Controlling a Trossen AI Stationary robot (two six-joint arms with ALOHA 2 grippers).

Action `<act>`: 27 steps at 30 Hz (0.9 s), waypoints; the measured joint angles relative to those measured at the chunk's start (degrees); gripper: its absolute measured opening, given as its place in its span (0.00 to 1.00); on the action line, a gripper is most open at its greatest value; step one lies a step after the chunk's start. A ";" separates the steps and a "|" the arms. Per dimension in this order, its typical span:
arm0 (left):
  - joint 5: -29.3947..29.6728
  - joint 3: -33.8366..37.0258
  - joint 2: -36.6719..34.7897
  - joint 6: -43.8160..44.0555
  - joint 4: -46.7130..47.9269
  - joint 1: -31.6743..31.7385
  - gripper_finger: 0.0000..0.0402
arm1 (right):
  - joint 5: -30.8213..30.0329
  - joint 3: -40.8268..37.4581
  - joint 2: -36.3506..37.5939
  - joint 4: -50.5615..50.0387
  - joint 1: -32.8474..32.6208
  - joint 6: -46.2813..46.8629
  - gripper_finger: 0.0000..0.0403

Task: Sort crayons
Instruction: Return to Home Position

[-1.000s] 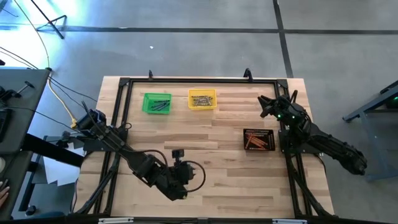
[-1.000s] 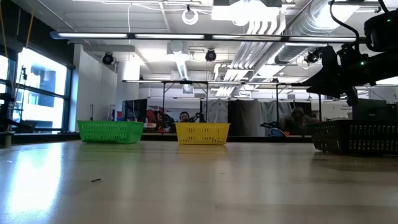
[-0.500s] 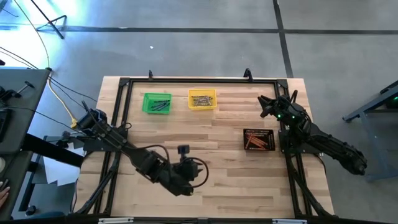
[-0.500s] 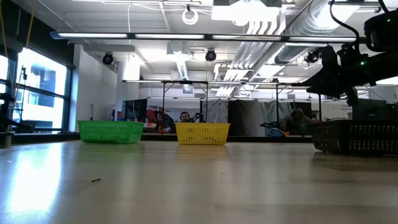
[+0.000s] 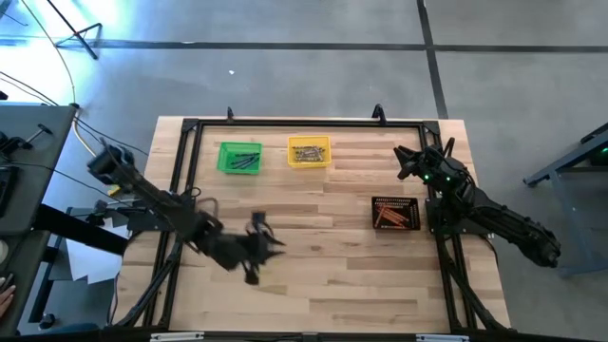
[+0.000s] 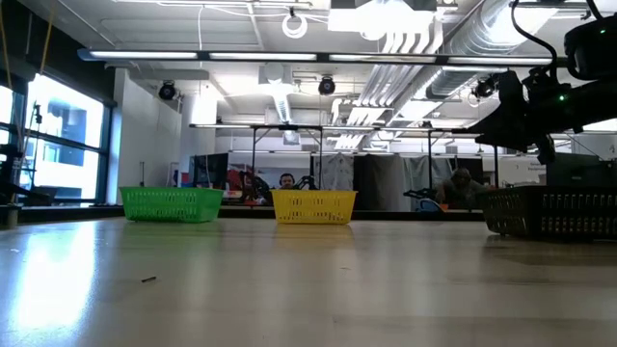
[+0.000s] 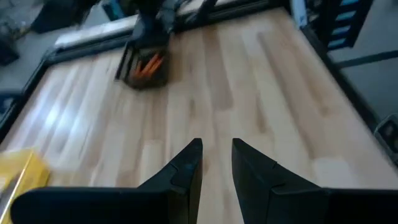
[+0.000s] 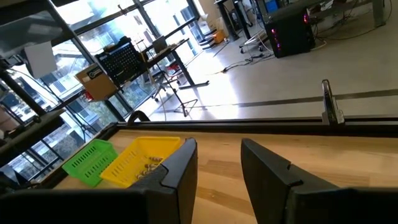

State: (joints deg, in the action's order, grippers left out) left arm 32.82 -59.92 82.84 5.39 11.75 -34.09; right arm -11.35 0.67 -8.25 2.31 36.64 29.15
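If homing the left claw (image 7: 216,155), slightly parted and empty, paid to go high above table (image 7: 249,74). Saw right claw (image 8: 217,155) likewise parted, empty.

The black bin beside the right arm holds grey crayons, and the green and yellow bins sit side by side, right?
Not quite: the black bin holds orange crayons, not grey ones, as the high view shows. It does sit beside the right arm, and the green bin and yellow bin are side by side.
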 joint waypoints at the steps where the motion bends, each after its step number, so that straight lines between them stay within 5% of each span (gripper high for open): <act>1: -0.11 2.94 -2.72 0.68 -0.04 0.39 0.18 | 0.00 0.00 0.00 0.00 0.01 0.00 0.29; 16: -0.14 35.49 -38.68 7.08 -2.68 1.98 0.18 | -0.01 0.00 0.00 0.02 0.00 0.00 0.29; 27: 0.95 48.43 -58.10 9.56 -3.21 -0.06 0.18 | 0.00 0.00 -0.02 0.00 0.00 0.00 0.29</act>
State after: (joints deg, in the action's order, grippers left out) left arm 33.77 -11.48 24.74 14.95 8.54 -34.14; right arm -11.36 0.67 -8.27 2.31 36.64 29.15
